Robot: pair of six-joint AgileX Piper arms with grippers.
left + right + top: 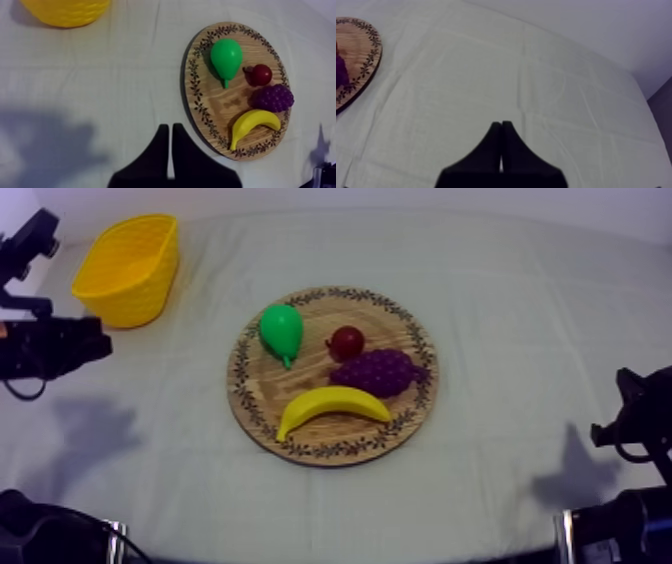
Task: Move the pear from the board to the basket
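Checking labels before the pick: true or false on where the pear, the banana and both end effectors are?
1. The pear lies on the wooden board. True.
2. The banana is in the yellow basket. False: it lies on the board, near its rim.
3. The left end effector is shut on the pear. False: it is shut on nothing, over the cloth beside the board.
4. The right end effector is shut on nothing. True.
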